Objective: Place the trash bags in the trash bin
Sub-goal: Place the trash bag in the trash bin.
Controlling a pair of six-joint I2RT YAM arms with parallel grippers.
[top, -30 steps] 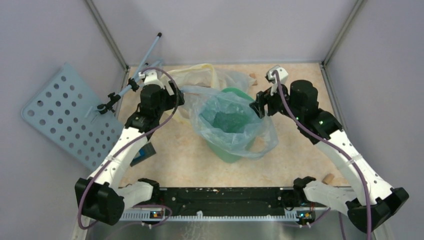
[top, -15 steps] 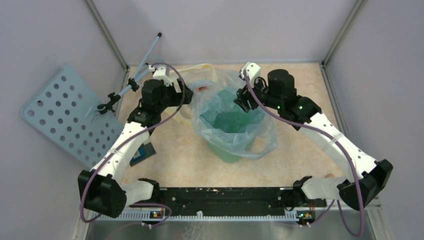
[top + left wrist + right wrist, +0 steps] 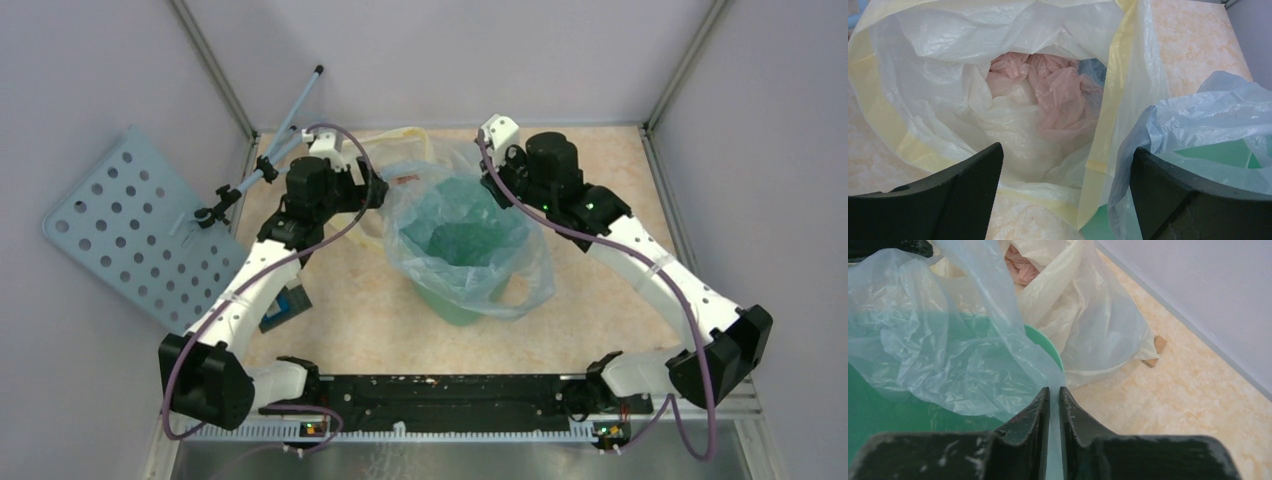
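Pinching the edge of the pale-blue trash bag (image 3: 923, 340), which lined the trash bin (image 3: 455, 305) and spilled over its rim, the right gripper (image 3: 1054, 405) could tear or lose the film if pulled hard, while the left gripper (image 3: 1065, 160), spread wide beside the bin's far-left rim, held nothing.

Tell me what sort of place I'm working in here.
Probably a lab test cell, not a home: bare grey walls framed by metal posts, a marble-patterned tabletop, and a pale-blue perforated board at the left.
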